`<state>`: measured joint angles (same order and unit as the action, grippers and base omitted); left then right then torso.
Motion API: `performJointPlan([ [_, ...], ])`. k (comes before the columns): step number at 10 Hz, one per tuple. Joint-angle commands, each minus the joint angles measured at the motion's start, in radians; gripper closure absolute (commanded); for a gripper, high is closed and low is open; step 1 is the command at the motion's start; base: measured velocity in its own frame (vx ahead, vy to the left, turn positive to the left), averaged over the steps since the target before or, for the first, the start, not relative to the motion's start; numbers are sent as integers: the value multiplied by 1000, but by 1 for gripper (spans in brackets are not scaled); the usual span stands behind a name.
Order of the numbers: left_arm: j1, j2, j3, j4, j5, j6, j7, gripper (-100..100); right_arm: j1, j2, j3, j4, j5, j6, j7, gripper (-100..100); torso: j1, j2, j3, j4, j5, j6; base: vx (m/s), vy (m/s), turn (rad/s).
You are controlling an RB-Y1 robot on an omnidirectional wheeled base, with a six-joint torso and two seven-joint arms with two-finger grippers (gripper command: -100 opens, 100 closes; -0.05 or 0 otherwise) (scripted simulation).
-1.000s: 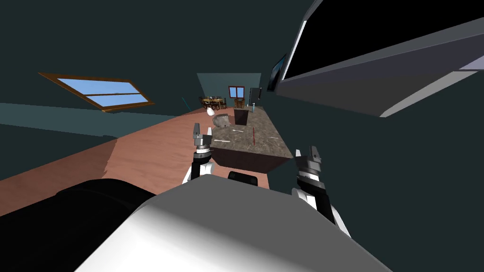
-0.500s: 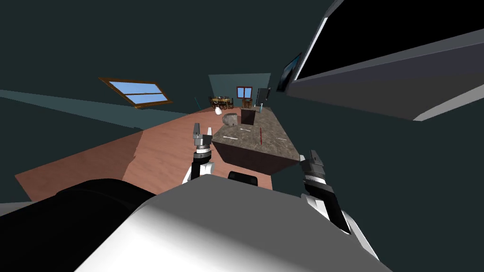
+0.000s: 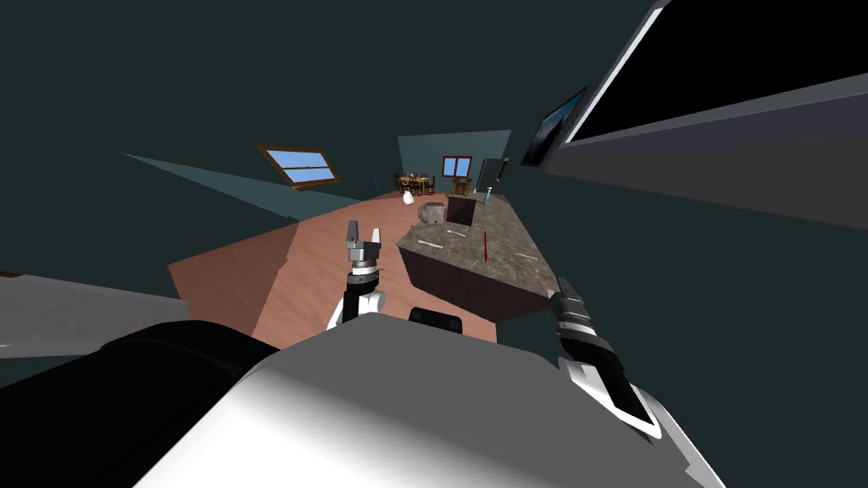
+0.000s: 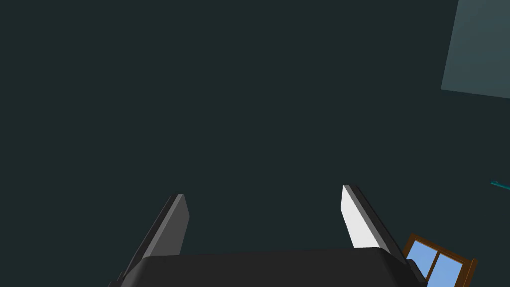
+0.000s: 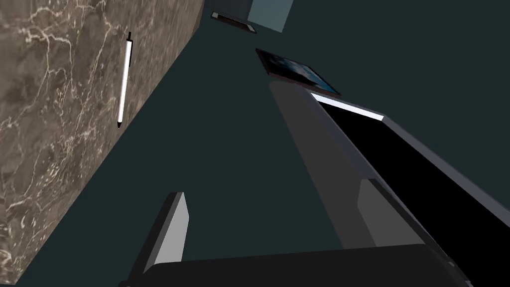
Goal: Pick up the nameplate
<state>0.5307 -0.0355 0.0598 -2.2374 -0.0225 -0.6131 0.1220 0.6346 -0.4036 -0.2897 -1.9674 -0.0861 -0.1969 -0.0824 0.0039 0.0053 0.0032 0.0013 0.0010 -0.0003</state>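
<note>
The left end effector (image 4: 262,192) has its two thin grey fingers (image 4: 361,224) standing well apart.

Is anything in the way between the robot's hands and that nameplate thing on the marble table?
Nothing tall visible. The long red thing, probably the nameplate, lies on the table; only a white pen lies flat between it and the open right gripper. A grey lump sits beside a dark block.

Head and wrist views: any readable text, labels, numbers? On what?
None readable.
The dark upright block on the brown marble countertop is too small to show any lettering.
The white pen and the dark-framed wall picture carry no visible marks.
</note>
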Motion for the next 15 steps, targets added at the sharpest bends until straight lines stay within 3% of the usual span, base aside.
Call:
performJointPlan([
  [1,0,0,0,0,0,0,0,0,1,-50,-13,50,6,50,11,-100,0,0,0,0,0,0,-49,122,373],
  [2,0,0,0,0,0,0,0,0,1,-61,-13,56,6,54,11,-100,1,-1,-1,0,0,0,-27,89,93],
  [5,0,0,0,0,0,0,0,0,-17,-159,-12,161,25,140,30,-100,0,-3,-2,-1,0,0,-27,108,323],
  [6,0,0,0,0,0,0,0,0,-17,-169,-12,176,25,141,30,-100,1,-3,-2,-1,0,0,-2,76,119],
  [7,0,0,0,0,0,0,0,0,-26,-206,-6,210,32,170,35,-100,-1,-3,-2,-1,0,1,15,67,280],
  [10,0,0,0,0,0,0,0,0,-37,-244,3,260,40,198,41,-100,-3,-4,-2,-1,-1,0,10,47,162],
  [12,0,0,0,0,0,0,0,0,-63,-313,28,330,57,253,49,-100,-3,-4,-2,-1,-1,0,19,70,283],
  [13,0,0,0,0,0,0,0,0,-63,-322,28,345,57,253,49,-100,-2,-5,-3,-1,0,0,29,50,164],
  [15,0,0,0,0,0,0,0,0,-93,-397,64,410,75,303,56,-100,-3,-5,-3,-1,-1,1,38,54,312],
])
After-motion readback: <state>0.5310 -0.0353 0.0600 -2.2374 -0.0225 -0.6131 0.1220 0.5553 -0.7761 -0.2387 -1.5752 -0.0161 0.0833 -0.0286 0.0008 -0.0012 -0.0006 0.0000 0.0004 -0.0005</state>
